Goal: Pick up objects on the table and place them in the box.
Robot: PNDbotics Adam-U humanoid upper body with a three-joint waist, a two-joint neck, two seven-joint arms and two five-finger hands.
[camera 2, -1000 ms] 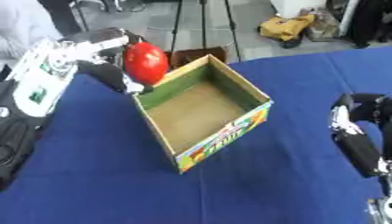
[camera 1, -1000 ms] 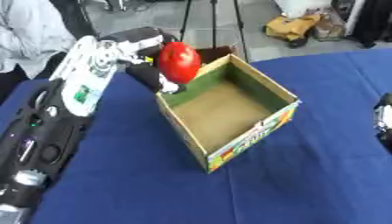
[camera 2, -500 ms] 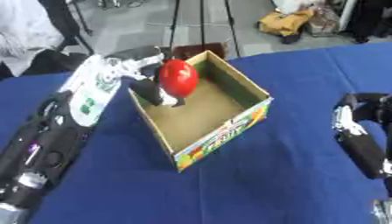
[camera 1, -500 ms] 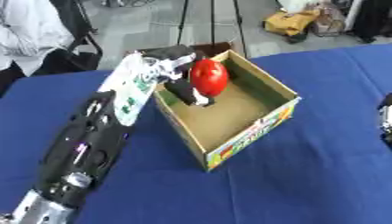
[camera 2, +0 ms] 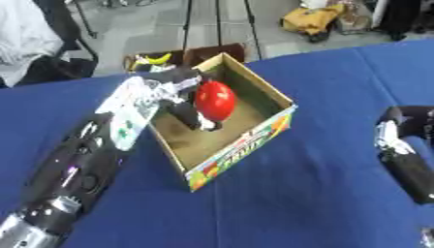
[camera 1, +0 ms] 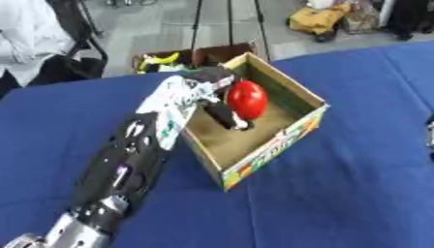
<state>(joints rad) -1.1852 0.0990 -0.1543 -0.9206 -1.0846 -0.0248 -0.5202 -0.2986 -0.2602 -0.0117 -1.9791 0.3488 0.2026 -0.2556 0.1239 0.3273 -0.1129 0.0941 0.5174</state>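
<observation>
The robot's left hand (camera 1: 212,92) reaches into an open cardboard box (camera 1: 292,133), fingers curled around a red round object (camera 1: 247,99) held above the box floor. The right hand (camera 2: 398,140) hovers above the blue counter's (camera 1: 356,184) right edge; its fingers cannot be made out.

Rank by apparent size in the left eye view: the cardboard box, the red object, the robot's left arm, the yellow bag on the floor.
1. Left arm, nearest the camera, so enlarged.
2. Cardboard box.
3. Red object and yellow bag: alike, and the bag is farther away, so unranked.
</observation>
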